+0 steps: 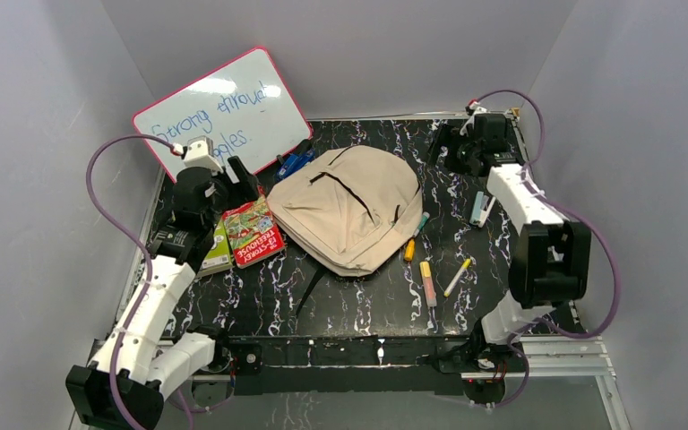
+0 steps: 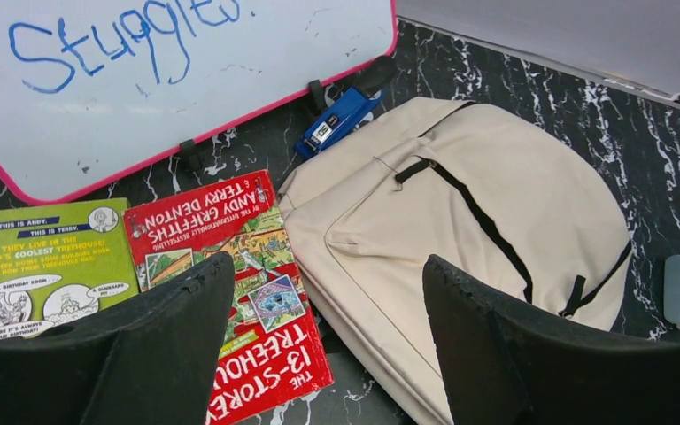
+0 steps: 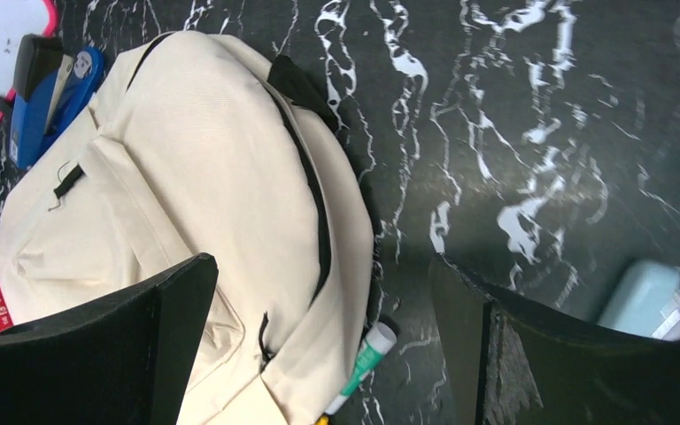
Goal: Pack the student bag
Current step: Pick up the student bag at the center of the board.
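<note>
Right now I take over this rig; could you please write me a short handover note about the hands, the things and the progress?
Hands: left hand open, empty, near the red book beside the student bag; right hand open, empty, over the table, right of the bag.
Bag: flat at mid-table, seemingly zipped.
Outside it: green book on its left, stapler behind, four markers on its right.
Done: nothing seen packed.
To do: open bag, load items.

Even bright overhead light, soft shadows; wrist views sharp, near jaws blurred, dark
</note>
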